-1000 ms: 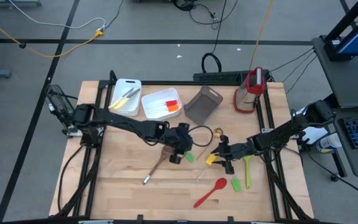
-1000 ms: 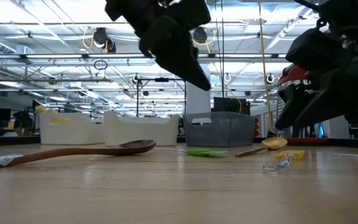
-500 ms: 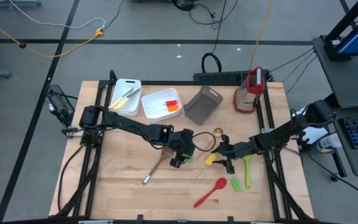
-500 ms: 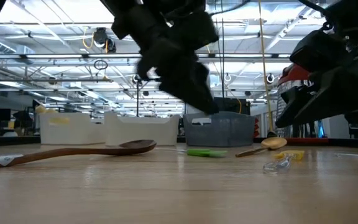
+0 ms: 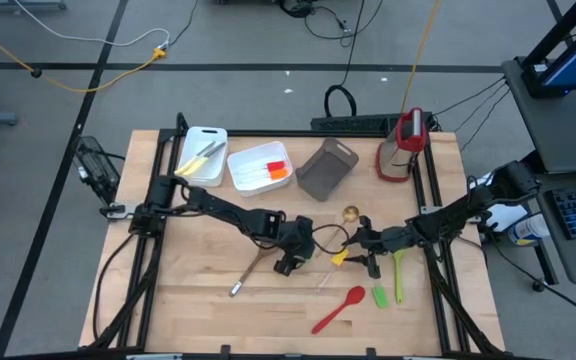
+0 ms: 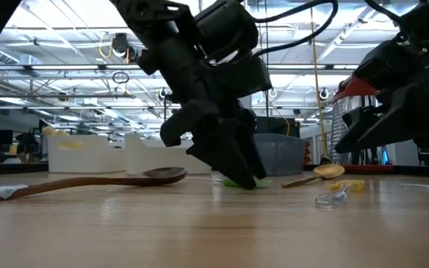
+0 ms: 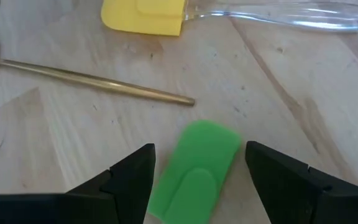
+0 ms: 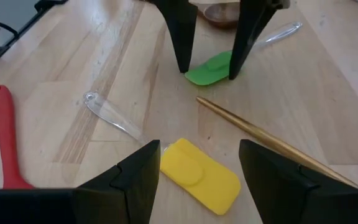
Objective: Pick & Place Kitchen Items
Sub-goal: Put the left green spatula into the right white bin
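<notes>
Green spatula (image 7: 194,168) lies between the left gripper's (image 7: 199,180) open fingers; right gripper (image 8: 197,177) open over yellow spatula (image 8: 201,175)

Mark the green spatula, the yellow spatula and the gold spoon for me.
green spatula (image 7: 194,171): left wrist view, middle of its blade.
yellow spatula (image 8: 201,175): right wrist view, middle of its blade.
gold spoon (image 5: 351,214): high view, on its bowl.

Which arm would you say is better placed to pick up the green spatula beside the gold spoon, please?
Left: the left gripper is open, a finger either side of the green spatula. The right gripper is open over the yellow spatula.
</notes>
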Controlling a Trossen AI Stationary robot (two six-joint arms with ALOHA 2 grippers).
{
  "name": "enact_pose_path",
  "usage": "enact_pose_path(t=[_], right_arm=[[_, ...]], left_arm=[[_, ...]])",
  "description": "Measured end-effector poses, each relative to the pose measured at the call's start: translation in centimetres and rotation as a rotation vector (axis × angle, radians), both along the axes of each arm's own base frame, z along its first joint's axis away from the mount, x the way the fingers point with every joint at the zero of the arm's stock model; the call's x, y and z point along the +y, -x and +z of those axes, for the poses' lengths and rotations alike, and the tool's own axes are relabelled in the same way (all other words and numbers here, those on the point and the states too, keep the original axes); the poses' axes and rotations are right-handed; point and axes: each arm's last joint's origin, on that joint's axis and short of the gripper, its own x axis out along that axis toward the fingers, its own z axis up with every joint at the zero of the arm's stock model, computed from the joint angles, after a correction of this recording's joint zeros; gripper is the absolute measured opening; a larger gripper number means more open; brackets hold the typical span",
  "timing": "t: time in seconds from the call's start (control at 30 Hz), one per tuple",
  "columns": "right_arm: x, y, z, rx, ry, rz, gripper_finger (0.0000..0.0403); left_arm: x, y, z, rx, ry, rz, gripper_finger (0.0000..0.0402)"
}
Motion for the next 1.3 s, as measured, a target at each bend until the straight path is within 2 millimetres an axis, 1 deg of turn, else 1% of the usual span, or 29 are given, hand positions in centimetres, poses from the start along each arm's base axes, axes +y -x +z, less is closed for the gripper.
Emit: enact_pose_path(t=[0.1,0.2,0.4,0.6,0.83,0.9,0.97,1.07,1.2,1.3], right_arm=[[0.0,0.0,0.1,-0.008,-0.003,0.0,0.0212],[0.0,0.0,0.1,-0.011,-0.004,0.0,0.0212],[0.0,-0.1,0.2,-0.023,-0.009,0.0,0.0212],[0.1,-0.1,0.3,-0.031,-0.012,0.0,0.0212],[0.1,-0.2,0.4,-0.045,-0.017,0.0,0.0212],[0.1,-0.2,0.5,-0.051,-0.019,0.0,0.0212],[0.1,-0.2,0.5,-0.053,-0.02,0.0,0.0212],[0.1,-0.2,0.5,-0.055,-0.02,-0.001,0.0212],[0.1,-0.3,0.5,-0.057,-0.02,-0.004,0.0212],[0.0,-0.3,0.5,-0.061,-0.01,-0.024,0.0212]], left_arm=[[0.4,0.1,-0.3,0.028,0.016,-0.003,0.0255],[0.9,0.4,-0.5,0.074,0.067,-0.012,0.0234],[2.0,0.5,-0.7,0.11,0.169,-0.002,0.0165],[2.7,0.4,-0.7,0.109,0.157,0.026,0.0101],[2.7,0.3,-0.4,0.08,0.14,0.055,0.0018],[2.5,0.3,0.1,0.066,0.123,0.082,0.0013],[2.7,0.3,0.2,0.057,0.092,0.114,0.0022],[2.7,0.7,1.2,0.049,0.019,0.149,0.0028],[3.0,1.2,3.8,-0.002,-0.051,0.181,0.0012],[3.4,1.8,5.9,-0.044,-0.124,0.231,0.0015]])
